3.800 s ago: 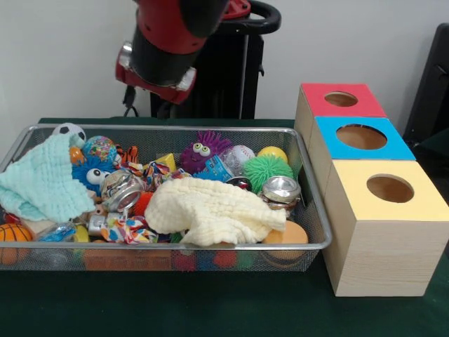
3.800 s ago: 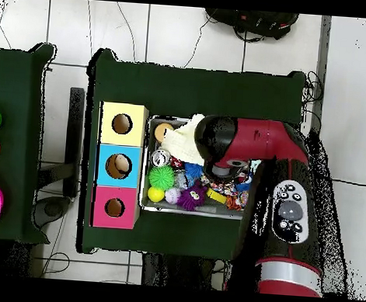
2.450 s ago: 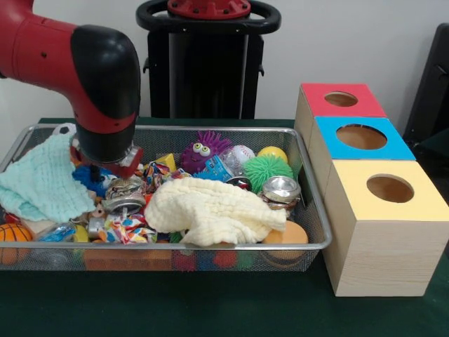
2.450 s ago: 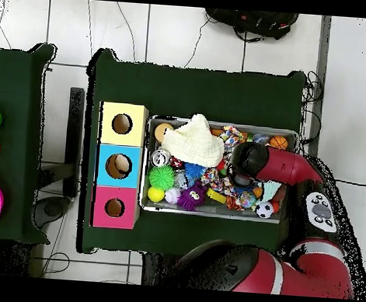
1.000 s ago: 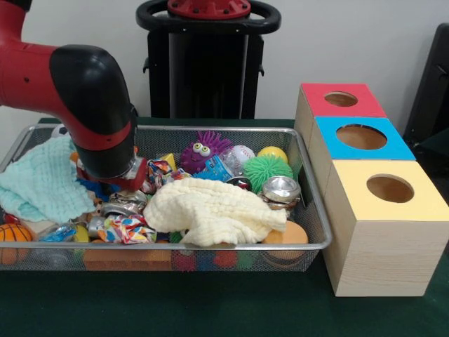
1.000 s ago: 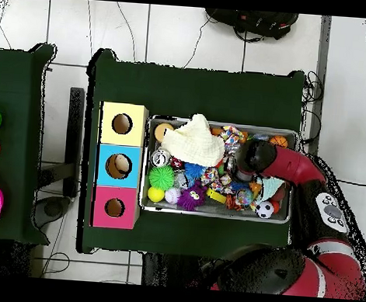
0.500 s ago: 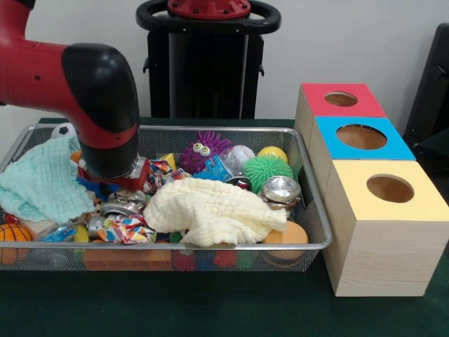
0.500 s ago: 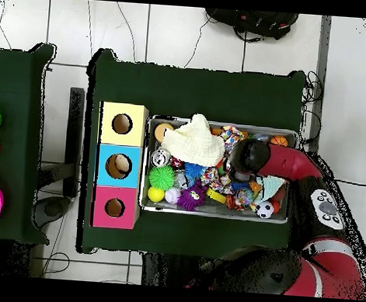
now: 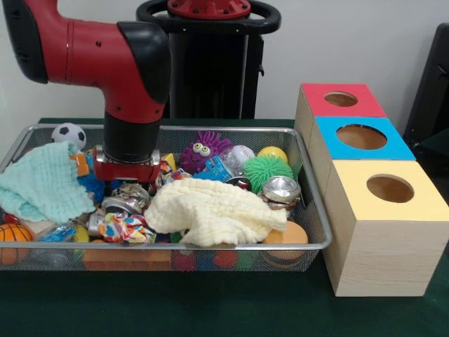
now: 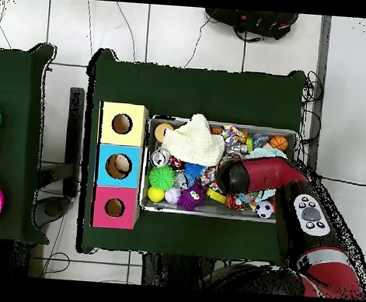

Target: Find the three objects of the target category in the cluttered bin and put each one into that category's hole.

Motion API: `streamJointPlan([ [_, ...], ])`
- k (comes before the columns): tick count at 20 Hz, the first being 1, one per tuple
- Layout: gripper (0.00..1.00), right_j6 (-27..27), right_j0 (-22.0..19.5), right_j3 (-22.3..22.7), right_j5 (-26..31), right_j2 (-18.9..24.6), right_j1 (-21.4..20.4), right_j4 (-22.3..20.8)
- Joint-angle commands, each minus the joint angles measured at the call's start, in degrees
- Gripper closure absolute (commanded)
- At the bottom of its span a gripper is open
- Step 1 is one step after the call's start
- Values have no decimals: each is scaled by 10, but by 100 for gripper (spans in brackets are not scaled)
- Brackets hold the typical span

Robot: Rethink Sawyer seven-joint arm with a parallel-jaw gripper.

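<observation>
1. The bin point(image 9: 309, 184), a shallow silver wire-mesh basket with a rounded metal rim, sits on the dark green tabletop point(image 9: 210, 309), just beside a row of three wooden boxes.
2. The front view shows the tool point(image 9: 128, 184) lowered into the clutter left of the bin's middle, below a red and black wrist. Its tips are buried among crushed cans and wrappers, so I cannot tell how far apart they stand or whether they hold anything.
3. From overhead the arm point(image 10: 258, 175) covers the tool entirely. That view does show the boxes' round holes from straight above and the bin's full rectangle.
4. Only the front view shows the pale woodgrain sides of the yellow-topped box point(image 9: 387, 232).
5. A crinkled cream cloth point(image 9: 210, 210) lies heaped in the bin's middle, and a waffle-textured mint cloth point(image 9: 42, 182) lies at its left end.
6. A spiky green ball point(image 9: 265, 170), a purple bristly toy with eyes point(image 9: 200, 153) and a dented silver can point(image 9: 280, 189) lie nearer the boxes.
</observation>
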Motion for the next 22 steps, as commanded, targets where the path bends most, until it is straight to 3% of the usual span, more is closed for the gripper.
streamJointPlan([
  [1, 0, -44, 6, 2, -244, 128, -28, -77],
  [4, 0, 14, 12, 8, -302, 111, -31, -85],
  [15, 0, 28, -69, 39, -336, 205, -7, -128],
  [17, 0, 36, -98, 47, -364, 242, 5, -166],
  [19, 0, 64, -144, 59, -371, 311, 29, -241],
  [22, 0, 133, -158, 57, -408, 334, 40, -320],
])
